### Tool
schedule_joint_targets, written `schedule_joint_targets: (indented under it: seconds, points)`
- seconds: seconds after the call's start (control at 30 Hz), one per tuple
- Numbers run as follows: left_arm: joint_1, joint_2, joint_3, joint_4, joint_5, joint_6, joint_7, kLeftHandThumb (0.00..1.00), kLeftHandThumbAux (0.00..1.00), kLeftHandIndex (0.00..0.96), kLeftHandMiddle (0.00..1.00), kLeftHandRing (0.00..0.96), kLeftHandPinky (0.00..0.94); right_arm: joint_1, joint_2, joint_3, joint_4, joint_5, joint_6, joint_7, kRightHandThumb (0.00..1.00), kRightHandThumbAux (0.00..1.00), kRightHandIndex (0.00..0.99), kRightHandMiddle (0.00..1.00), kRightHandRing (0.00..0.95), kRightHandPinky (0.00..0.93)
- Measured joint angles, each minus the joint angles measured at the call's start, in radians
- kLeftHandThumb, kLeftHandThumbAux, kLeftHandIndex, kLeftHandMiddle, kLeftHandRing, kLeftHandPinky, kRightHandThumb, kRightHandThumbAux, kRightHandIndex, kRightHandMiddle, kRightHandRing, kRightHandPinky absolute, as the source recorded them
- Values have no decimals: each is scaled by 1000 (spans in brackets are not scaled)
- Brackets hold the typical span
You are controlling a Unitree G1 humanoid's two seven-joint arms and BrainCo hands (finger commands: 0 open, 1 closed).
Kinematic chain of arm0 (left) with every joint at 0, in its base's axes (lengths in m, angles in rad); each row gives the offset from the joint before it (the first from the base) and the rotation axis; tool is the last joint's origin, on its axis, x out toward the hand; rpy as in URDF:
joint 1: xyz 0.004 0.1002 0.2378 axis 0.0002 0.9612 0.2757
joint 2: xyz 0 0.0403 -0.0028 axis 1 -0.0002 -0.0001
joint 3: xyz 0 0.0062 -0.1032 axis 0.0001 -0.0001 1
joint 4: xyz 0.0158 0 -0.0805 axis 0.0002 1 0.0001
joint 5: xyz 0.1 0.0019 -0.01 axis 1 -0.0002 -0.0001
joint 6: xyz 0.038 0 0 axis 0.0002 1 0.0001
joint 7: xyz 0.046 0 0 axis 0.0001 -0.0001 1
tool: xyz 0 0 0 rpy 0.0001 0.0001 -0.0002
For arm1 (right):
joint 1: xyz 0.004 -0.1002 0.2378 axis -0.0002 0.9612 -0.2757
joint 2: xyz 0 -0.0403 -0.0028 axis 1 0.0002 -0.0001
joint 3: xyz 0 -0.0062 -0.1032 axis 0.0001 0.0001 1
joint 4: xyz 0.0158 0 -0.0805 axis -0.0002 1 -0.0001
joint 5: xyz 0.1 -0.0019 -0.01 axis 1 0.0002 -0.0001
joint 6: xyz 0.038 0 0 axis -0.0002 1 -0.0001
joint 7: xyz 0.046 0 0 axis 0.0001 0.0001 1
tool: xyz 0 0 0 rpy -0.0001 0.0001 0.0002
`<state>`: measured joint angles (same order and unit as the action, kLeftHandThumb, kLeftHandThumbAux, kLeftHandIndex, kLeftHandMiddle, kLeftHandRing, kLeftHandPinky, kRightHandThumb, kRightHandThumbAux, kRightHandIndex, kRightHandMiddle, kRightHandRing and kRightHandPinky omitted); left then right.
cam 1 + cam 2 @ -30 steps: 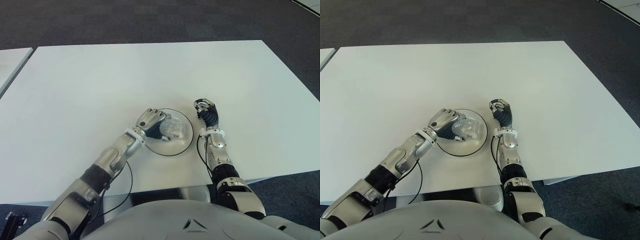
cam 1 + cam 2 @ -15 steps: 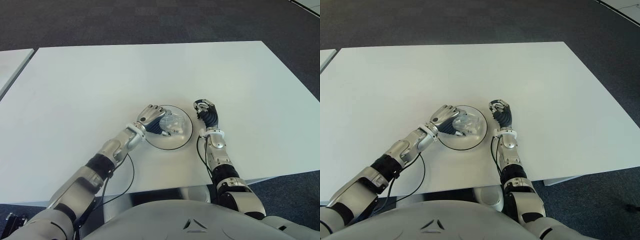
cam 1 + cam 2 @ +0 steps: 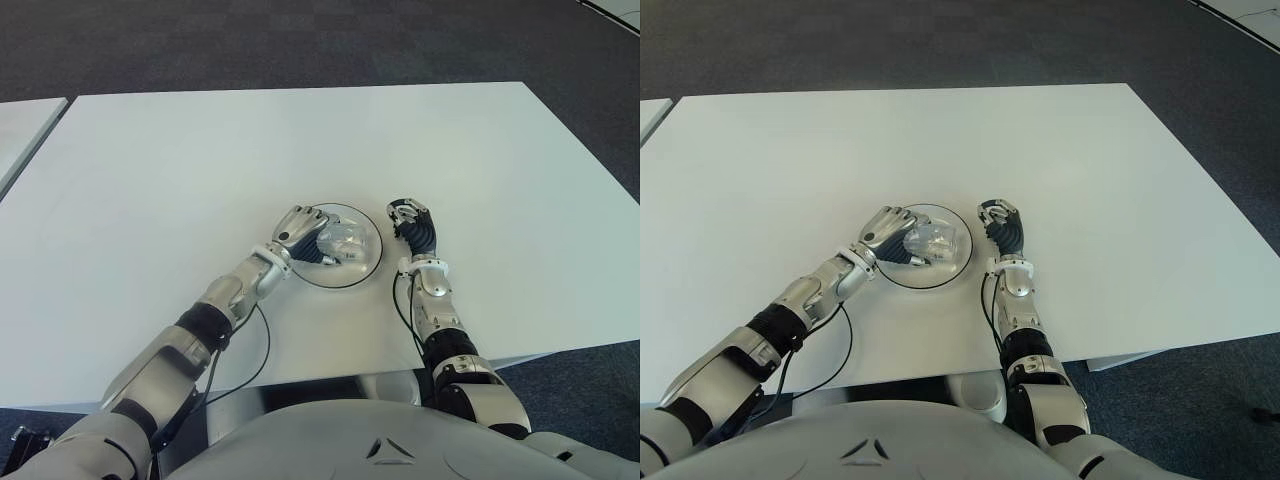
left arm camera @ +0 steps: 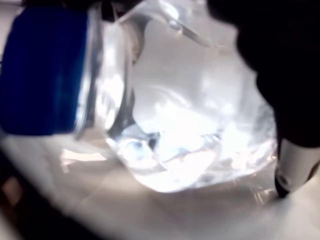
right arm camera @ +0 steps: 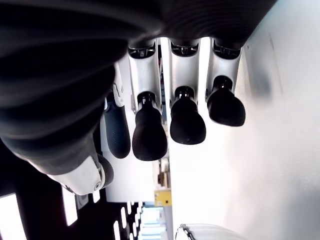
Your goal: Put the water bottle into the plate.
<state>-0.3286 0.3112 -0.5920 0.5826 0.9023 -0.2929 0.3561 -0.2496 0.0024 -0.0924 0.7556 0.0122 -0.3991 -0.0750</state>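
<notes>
The left hand (image 3: 303, 232) grips the water bottle (image 3: 340, 241) over the plate (image 3: 371, 262), at nine o'clock; only release remains; the right hand (image 3: 410, 222), fingers curled and empty, sits at the plate's three o'clock.

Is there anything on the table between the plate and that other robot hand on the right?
Nothing: in the left eye view only a narrow strip of bare white table separates the plate from the idle right hand. The left hand holds the water bottle over the plate.

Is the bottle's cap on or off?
On. The left wrist view shows the blue cap seated on the clear bottle, which the left hand holds over the plate. Right hand is idle beside the plate.
</notes>
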Motion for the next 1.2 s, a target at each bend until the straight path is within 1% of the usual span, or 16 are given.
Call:
schedule_joint_targets:
  seconds: [0.1,0.17,0.2,0.23,0.27,0.3,0.33,0.37,0.47,0.5,0.57,0.67,0.73,0.9,1.07,1.2]
  points:
    - [0,0,-5,4,0,0,15,843,664,401,582,713,655,0,-2,2,1,-4,0,0,704,728,439,790,776,774]
    - [1,0,-8,5,0,0,23,838,667,388,572,649,600,0,-2,2,1,-6,0,0,704,729,439,791,777,775]
    - [1,0,-9,6,0,0,27,837,667,386,571,640,592,0,-3,3,1,-7,0,0,704,729,438,791,777,776]
    - [1,0,-11,7,0,0,31,834,670,381,545,562,533,0,-3,3,1,-8,0,-1,704,729,438,791,778,779]
    - [1,0,-12,7,0,0,33,768,603,330,450,448,442,-1,-3,3,1,-9,0,-1,703,729,438,792,780,783]
    - [0,1,-14,8,1,0,36,743,579,312,416,407,409,-1,-3,3,2,-9,0,-1,703,729,438,792,780,784]
    - [0,3,-17,10,3,0,39,698,543,265,338,320,326,-1,-3,3,3,-10,0,-2,703,729,438,793,781,786]
    - [-1,4,-19,11,4,-1,44,669,521,234,288,264,273,-2,-3,3,3,-11,0,-2,703,729,438,793,781,787]
    - [-7,7,-35,22,27,-1,80,593,484,136,144,121,113,-2,-4,3,4,-11,0,-2,703,729,438,793,781,784]
    - [-10,8,-43,27,39,0,100,584,480,124,127,104,94,-3,-4,3,4,-11,0,-2,703,729,438,793,781,784]
    - [-15,9,-59,40,64,1,141,538,457,69,59,42,38,-3,-4,3,5,-11,0,-2,703,730,438,793,781,778]
    - [-24,10,-84,65,104,3,217,502,404,22,19,13,12,-4,-5,3,6,-12,0,-1,703,730,438,792,780,770]
    - [-32,10,-100,87,130,5,287,490,376,11,9,7,6,-4,-6,4,7,-13,0,-1,702,730,438,792,779,768]
    - [-45,9,-136,123,170,14,400,478,309,1,1,1,0,-7,-7,5,10,-15,0,-1,702,731,438,789,777,758]
    - [-48,10,-163,131,192,30,454,480,239,0,0,0,0,-11,-10,6,15,-15,-1,0,702,731,437,787,775,759]
    - [-50,15,-175,131,201,40,471,483,215,0,0,0,0,-15,-11,6,20,-15,-2,0,702,731,437,787,774,759]
